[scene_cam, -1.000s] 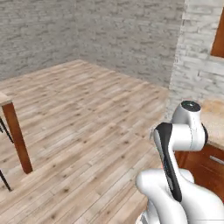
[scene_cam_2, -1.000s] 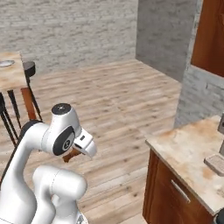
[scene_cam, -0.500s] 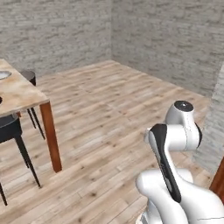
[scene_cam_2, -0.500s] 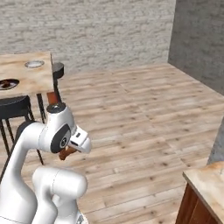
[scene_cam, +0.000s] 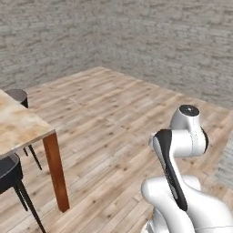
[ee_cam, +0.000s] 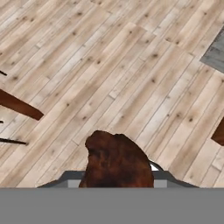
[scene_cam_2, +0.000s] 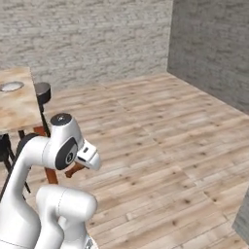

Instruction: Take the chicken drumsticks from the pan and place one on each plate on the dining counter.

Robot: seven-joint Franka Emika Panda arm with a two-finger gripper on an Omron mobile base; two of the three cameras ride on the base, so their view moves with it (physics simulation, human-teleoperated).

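My gripper [ee_cam: 117,175] is shut on a glossy reddish-brown chicken drumstick [ee_cam: 116,158], which hides the fingertips in the hand view. In the right base view the drumstick [scene_cam_2: 74,169] pokes out under the hand, held over the wooden floor. The dining counter [scene_cam_2: 17,104], marbled beige on reddish-brown legs, stands at the left, and a light grey-white plate [scene_cam_2: 10,86] rests on it. One corner of the dining counter [scene_cam: 20,125] also reaches into the left base view. The pan, the other drumstick and the blue-rimmed plate are out of view.
A dark round stool [scene_cam_2: 42,90] stands by the counter's far corner, also the stool [scene_cam: 17,95] in the left base view. A black chair [scene_cam: 7,172] sits at the counter's near side. Brick walls close off the back; wooden plank floor [scene_cam: 113,118] lies ahead.
The base has swung round, so both views shifted: the kitchen cabinets slid out at the right and the dining counter came in at the left. The drumstick stays in the gripper.
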